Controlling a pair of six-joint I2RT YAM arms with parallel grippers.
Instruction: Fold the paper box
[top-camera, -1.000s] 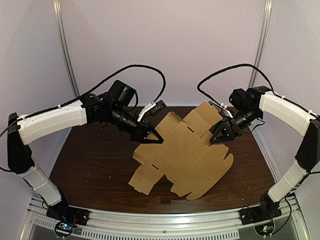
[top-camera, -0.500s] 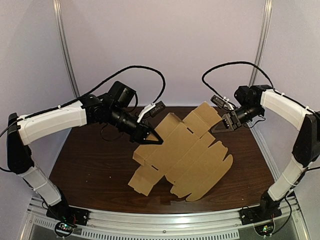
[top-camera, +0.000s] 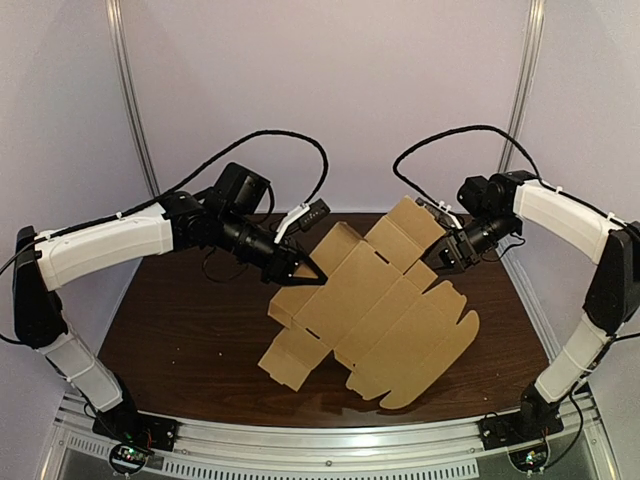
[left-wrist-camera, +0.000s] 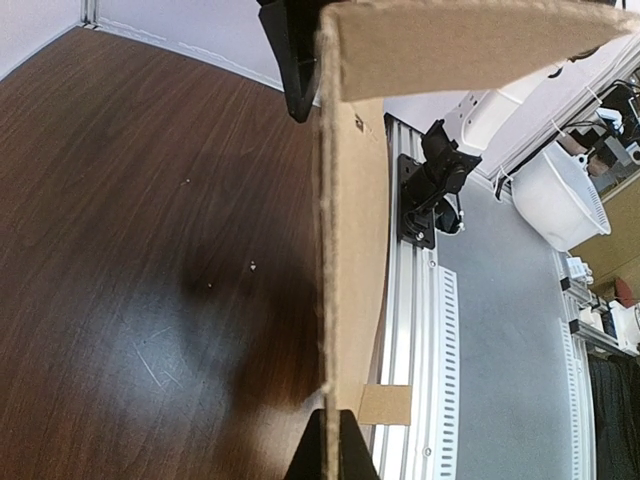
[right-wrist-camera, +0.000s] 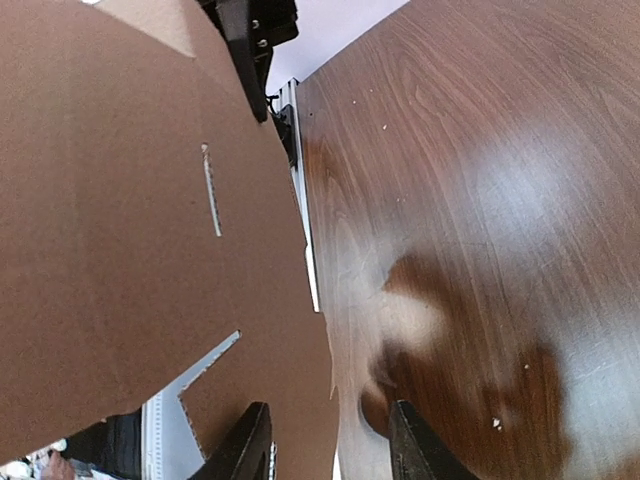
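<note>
The flat brown cardboard box blank (top-camera: 375, 310) is tilted up over the dark table, its near flaps hanging above the wood. My left gripper (top-camera: 308, 270) is shut on the blank's left edge; in the left wrist view the cardboard (left-wrist-camera: 352, 250) runs edge-on straight out of the closed fingertips (left-wrist-camera: 312, 455). My right gripper (top-camera: 447, 256) is at the blank's far right side, below the top flap. In the right wrist view it stands open (right-wrist-camera: 330, 450), with the cardboard's edge (right-wrist-camera: 150, 250) reaching in between the two fingers, untouched.
The brown wooden table (top-camera: 180, 330) lies under the blank. Its aluminium rail (top-camera: 320, 440) runs along the near edge with both arm bases on it. White walls and posts enclose the back and sides.
The right gripper drew back to the right, then came in again against the blank's right side. The blank's right half has lifted and shifted slightly right. The left gripper kept its hold.
</note>
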